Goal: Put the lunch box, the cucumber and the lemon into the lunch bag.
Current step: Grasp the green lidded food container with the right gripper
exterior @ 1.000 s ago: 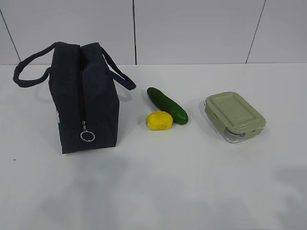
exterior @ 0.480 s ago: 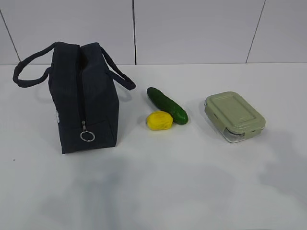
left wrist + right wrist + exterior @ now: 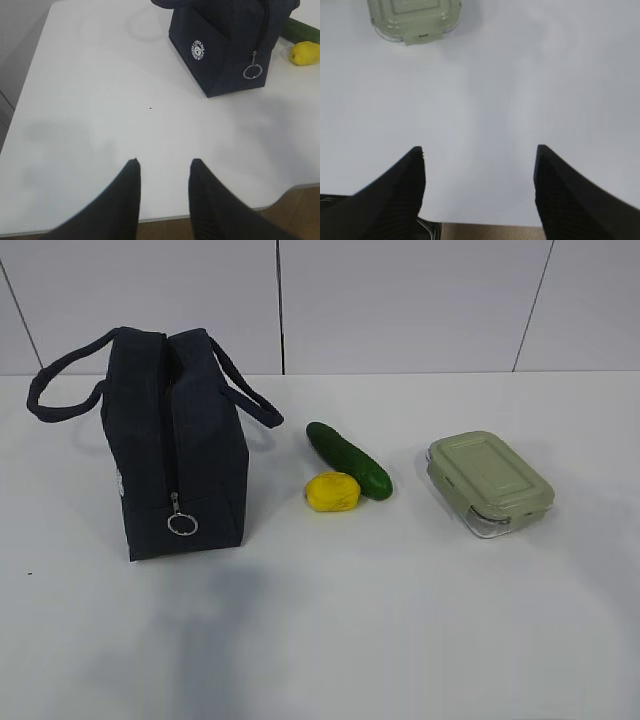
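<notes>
Right tool (image 3: 480, 150) spread wide, left tool (image 3: 162, 165) narrower (both empty); lunch bag (image 3: 175, 455) seemingly zipped.

You see a dark navy lunch bag (image 3: 180, 465) with a white round logo (image 3: 198, 50), a bright yellow lemon (image 3: 333, 491), a dark green cucumber (image 3: 348, 459) and a sage-green lunch box lid (image 3: 490, 473).

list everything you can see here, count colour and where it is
lunch bag: 1, dark navy, upright on the left of the table, white round logo on one side
ring pull: 1, silver, hanging low on the bag's near end
cucumber: 1, dark green, middle, right of the bag
lemon: 1, yellow, against the cucumber's near side
lunch box: 1, clear with sage-green lid, right
table: 1, white
left gripper: 1, black, open, empty, near the table's front edge
right gripper: 1, black, open wider, empty
</notes>
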